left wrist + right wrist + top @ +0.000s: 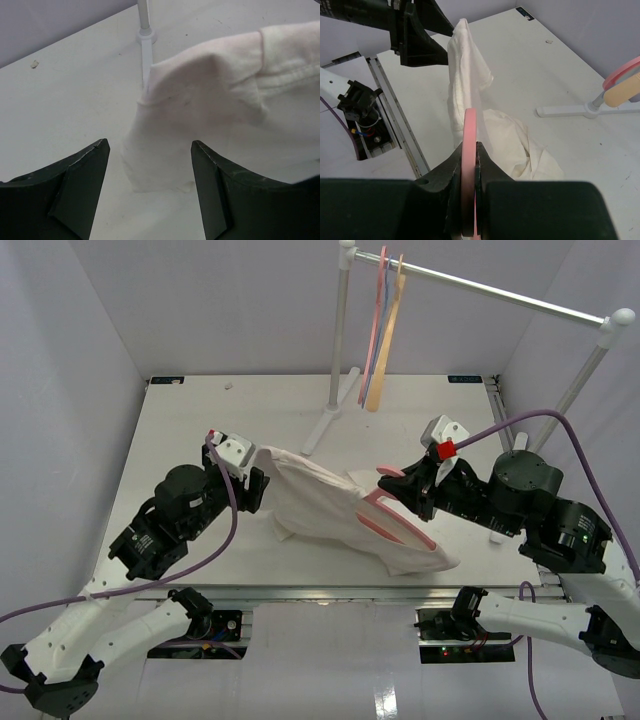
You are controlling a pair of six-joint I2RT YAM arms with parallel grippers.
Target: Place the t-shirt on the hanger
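Held high over mid-table, the right gripper (469, 152) clamps the thin pink plastic hanger (400, 523), partly sheathed by the cream cotton t-shirt (325, 505), while the left gripper (147, 147), fingers apart, faces the t-shirt's raised left edge; white tabletop (200, 420) shows behind, up to the rack foot (322, 430).

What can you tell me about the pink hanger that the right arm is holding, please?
The pink hanger is thin and smooth, plastic by its look: an open frame with a curved hook. The right gripper is shut on its bar, seen edge-on from the wrist. It slants across the cream t-shirt, touching the cloth; part of it sits inside the shirt.
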